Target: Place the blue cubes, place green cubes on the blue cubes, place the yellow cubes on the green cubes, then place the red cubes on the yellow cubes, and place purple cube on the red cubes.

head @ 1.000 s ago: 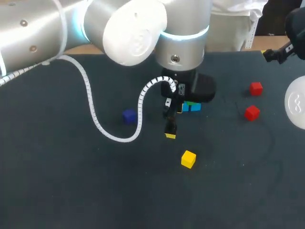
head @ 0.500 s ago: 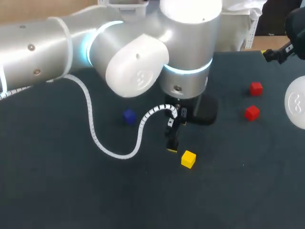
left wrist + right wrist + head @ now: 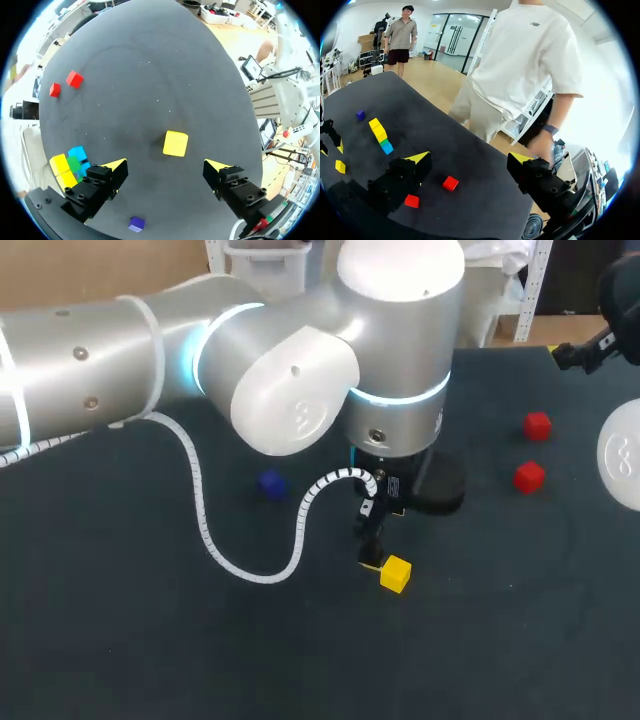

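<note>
While the left gripper [image 3: 167,170] hangs low with fingers [image 3: 116,167] spread wide and empty, the loose yellow cube [image 3: 175,143] sits on the table [image 3: 150,75] just ahead of the gap, untouched. Likely light, rigid and smooth-sided. Pinch two opposite flat faces, centred and squared, so it doesn't twist out.

Robotics lab, going by my feed. Left arm [image 3: 300,360], grey-white with a glowing joint ring and a coiled cable [image 3: 199,500], and right arm [image 3: 625,455] sit over a dark matte worktop [image 3: 120,640]. On it are small coloured blocks: a yellow cube [image 3: 396,573] and red cubes [image 3: 529,476].
</note>
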`<state>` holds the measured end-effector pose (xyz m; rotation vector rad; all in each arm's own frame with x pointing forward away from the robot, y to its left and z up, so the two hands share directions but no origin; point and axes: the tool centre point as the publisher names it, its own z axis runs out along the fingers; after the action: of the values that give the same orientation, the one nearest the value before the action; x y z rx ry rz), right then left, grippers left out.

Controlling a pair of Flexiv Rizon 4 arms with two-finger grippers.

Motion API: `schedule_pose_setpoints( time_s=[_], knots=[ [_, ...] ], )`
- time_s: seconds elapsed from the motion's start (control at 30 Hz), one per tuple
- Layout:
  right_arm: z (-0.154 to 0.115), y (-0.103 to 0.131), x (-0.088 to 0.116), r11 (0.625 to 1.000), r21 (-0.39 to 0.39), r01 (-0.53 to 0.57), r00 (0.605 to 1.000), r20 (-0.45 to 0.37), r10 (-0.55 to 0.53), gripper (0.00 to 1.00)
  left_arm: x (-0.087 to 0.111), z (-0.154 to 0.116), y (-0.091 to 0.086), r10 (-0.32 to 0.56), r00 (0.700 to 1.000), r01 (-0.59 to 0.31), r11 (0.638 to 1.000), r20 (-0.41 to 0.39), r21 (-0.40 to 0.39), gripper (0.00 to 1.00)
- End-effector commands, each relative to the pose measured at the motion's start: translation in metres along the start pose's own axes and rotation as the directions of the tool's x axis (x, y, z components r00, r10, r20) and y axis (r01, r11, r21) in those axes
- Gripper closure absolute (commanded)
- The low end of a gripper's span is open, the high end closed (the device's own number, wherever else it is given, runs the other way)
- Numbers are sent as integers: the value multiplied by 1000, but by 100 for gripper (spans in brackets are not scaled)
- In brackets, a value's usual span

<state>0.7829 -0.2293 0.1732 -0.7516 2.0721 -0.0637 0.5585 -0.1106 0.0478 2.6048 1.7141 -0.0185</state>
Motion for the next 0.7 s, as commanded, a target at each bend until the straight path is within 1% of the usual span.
schedule_pose_setpoints(
  time_s=[0.03, 0.07, 0.27, 0.5, 0.7],
  knots=[
    [0, 0, 0, 1000, 2, 1, 1000, -1, -1, 0, -6, 5, 2, 40, 999, -40, 999, 8, 25, 0],
    [0, 0, 0, 1000, 2, 1, 1000, -1, -1, 0, -7, 7, 0, 54, 999, -54, 997, 9, 47, 0],
    [0, 0, 0, 1000, 2, 1, 1000, -1, -1, 0, -8, 19, -1, 89, 996, -88, 993, 1, 82, 0],
    [0, 0, 0, 1000, 2, 1, 1000, -1, -1, 0, -13, 26, 2, 97, 995, -97, 992, -6, 76, 0],
    [0, 0, 0, 1000, 2, 1, 1000, -1, -1, 0, -16, 33, -1, 105, 994, -105, 991, 1, 77, 0]
  ],
)
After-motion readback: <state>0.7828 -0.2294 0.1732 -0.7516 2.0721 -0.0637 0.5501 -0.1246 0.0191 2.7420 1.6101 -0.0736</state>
